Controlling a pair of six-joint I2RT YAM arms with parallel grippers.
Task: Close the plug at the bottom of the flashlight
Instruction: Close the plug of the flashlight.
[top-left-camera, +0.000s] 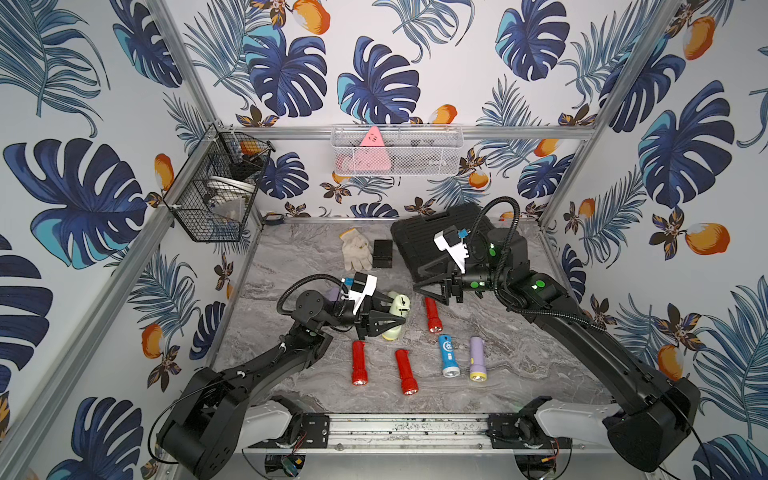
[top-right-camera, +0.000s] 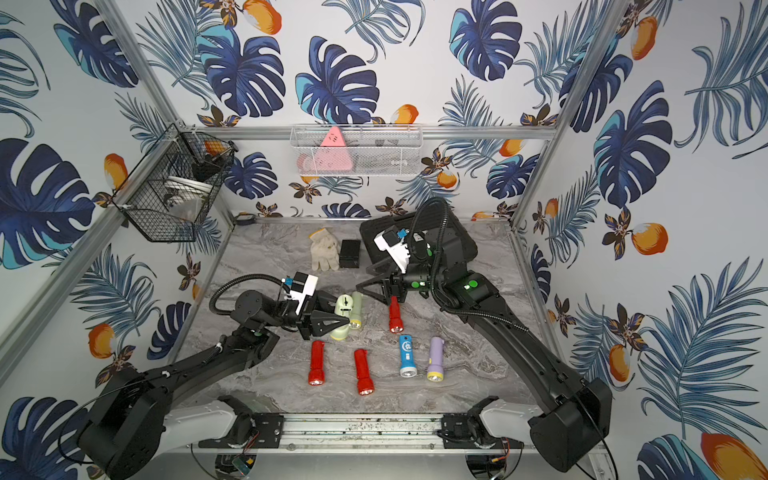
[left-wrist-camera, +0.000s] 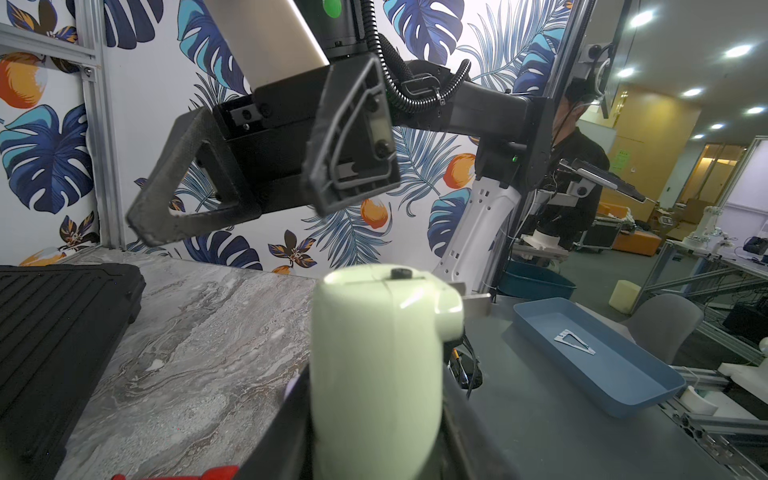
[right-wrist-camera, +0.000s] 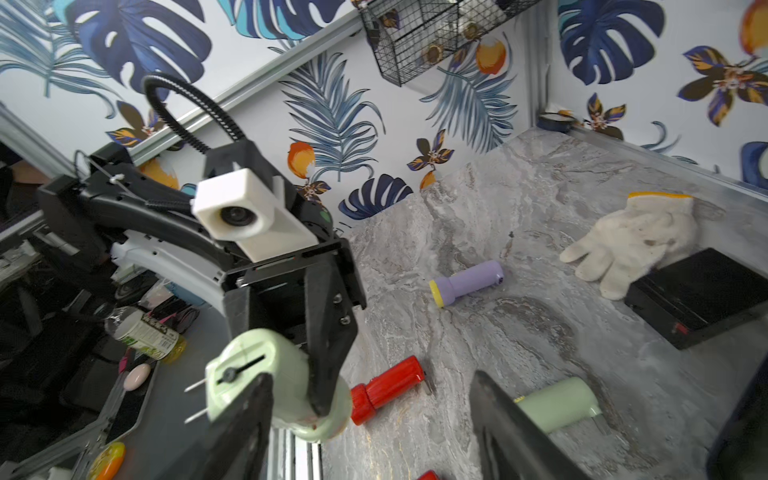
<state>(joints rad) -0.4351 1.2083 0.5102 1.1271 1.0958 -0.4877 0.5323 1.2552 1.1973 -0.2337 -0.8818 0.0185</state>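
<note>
— Have we closed the plug?
— Not yet, we judge: two prongs (right-wrist-camera: 194, 385) stick out from the base of the pale green flashlight (right-wrist-camera: 278, 365).
— Where do we hold it?
— Above the table (top-left-camera: 498, 353), pinched in our left gripper (top-left-camera: 392, 322). Our right gripper (left-wrist-camera: 228, 220) hangs near it, jaws spread, empty.

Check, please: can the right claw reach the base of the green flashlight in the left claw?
Probably yes. The right claw is open beside the green flashlight, whose base faces it, with nothing between.
</note>
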